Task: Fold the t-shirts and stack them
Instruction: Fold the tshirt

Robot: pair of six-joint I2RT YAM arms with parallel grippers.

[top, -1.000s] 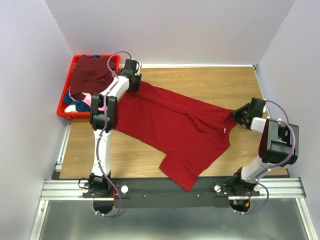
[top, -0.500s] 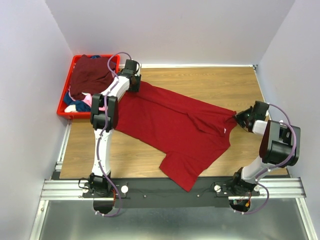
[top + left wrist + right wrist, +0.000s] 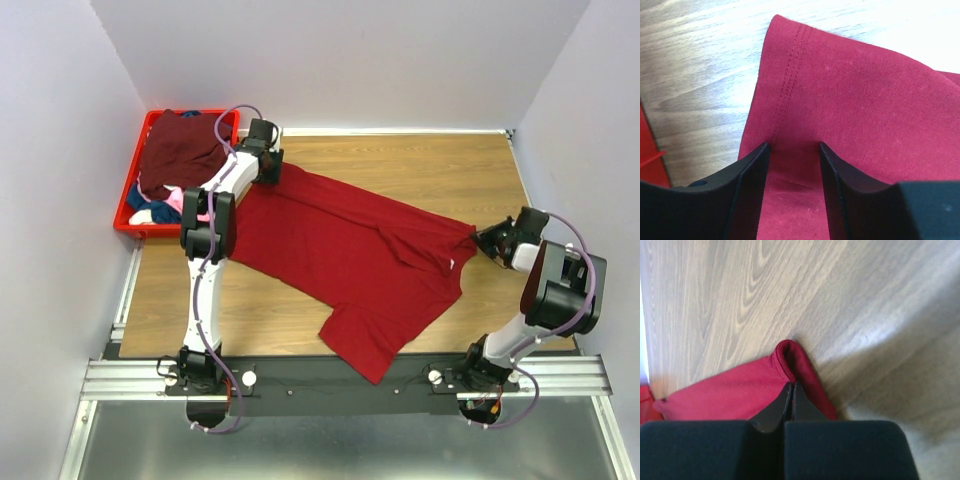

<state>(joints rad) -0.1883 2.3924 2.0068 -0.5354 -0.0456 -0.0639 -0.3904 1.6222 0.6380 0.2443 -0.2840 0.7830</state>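
1. You get a bright, even, sharp overhead view; shadows on the table (image 3: 400, 170) are soft.
2. Your left wrist view has glare whitening the table at top; stitching on the red t-shirt (image 3: 850, 115) is sharp.
3. Your right wrist view shows a broad soft shadow at right.

The right fingers (image 3: 771, 412) rise black from the 6 o'clock edge, pressed together with no gap between their tips. They pinch a fold of the red shirt (image 3: 725, 392), and a small rounded loop of cloth bulges out just past the tips toward 12 o'clock. From the pinch the shirt runs toward 9 o'clock, lying flat on the pale wood-grain bench (image 3: 765, 290), and a narrower edge trails toward 4 o'clock beside the fingers. The bench fills the view from 10 o'clock round to 3 o'clock. A soft grey shadow crosses it at 3 to 4 o'clock. At 8 o'clock, a sliver of brighter red (image 3: 645, 401) touches the frame edge, too little to identify.
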